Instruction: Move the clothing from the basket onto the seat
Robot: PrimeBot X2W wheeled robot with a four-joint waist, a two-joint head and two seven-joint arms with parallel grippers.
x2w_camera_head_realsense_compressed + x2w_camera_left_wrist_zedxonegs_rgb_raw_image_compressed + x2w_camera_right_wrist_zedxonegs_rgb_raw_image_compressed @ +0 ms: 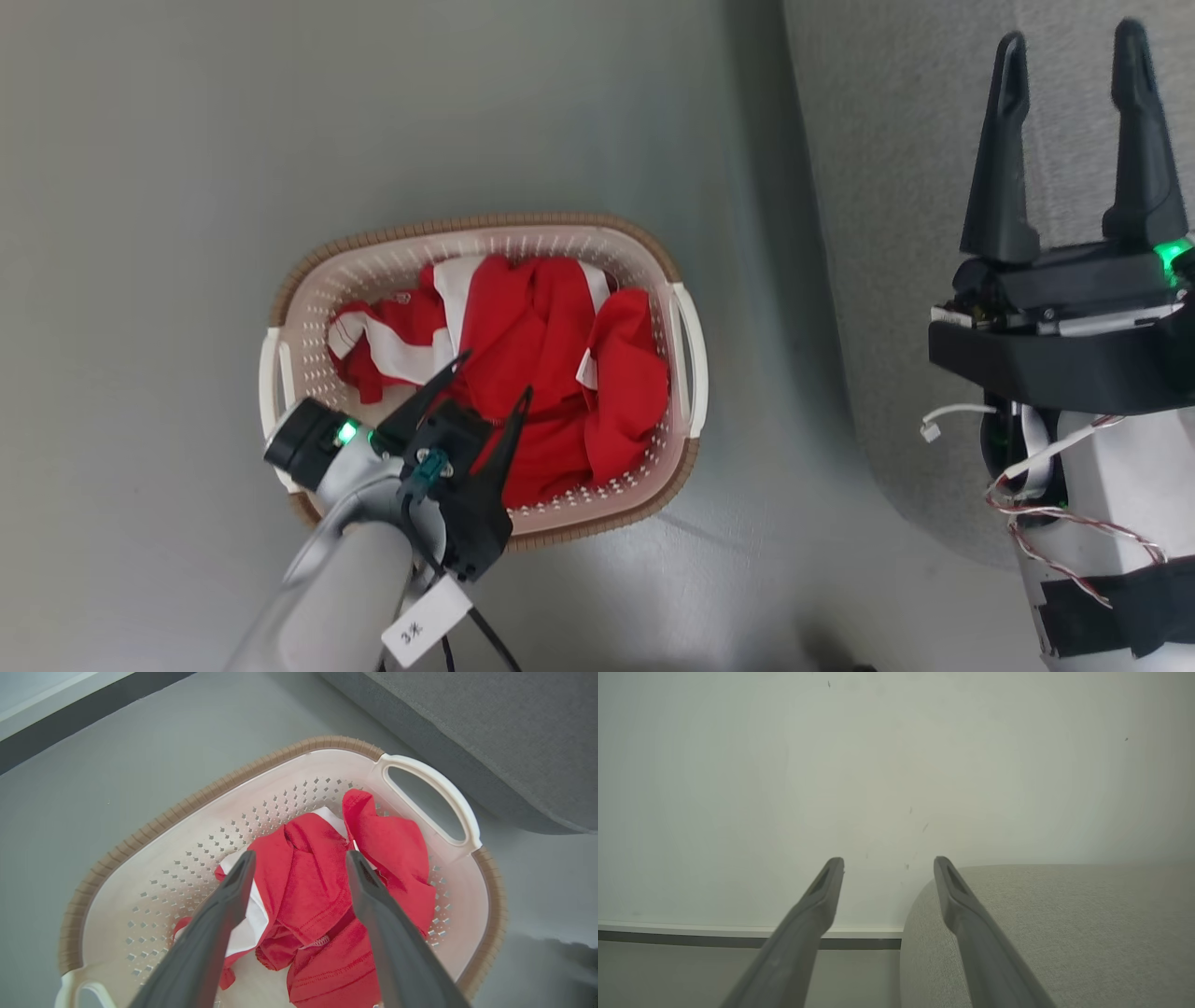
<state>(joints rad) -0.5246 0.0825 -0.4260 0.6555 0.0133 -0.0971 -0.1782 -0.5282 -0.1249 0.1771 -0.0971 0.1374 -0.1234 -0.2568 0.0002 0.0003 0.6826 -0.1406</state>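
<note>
The left gripper (496, 373) hangs over the near left part of the basket (467, 229). Its fingers are spread apart and angled down at the clothing (551, 327), with a red fold showing between them in the left wrist view. This looks like the approach for a first pick: the jaws are wide enough to take a bunched ridge of cloth, and nothing is pinched yet. All the clothing lies inside the basket in one crumpled heap, red with white trim, piled more to the right and far side, so part of the perforated bottom is bare at the near left. That heaping probably explains the aim at the raised middle fold, which is easier to catch than a flat layer. The right gripper (1072, 37) is held over the seat (896, 187), fingers apart and empty, out of the left arm's way and perhaps ready to receive or spread a garment. The basket stands on a smooth, bare grey floor (187, 187), just left of the seat's rounded edge, so the carry should be short. The seat is pale grey woven fabric with nothing on the part seen. Beyond it, the right wrist view shows a plain light wall (878, 765) with a dark skirting strip (738, 941) at its foot.
</note>
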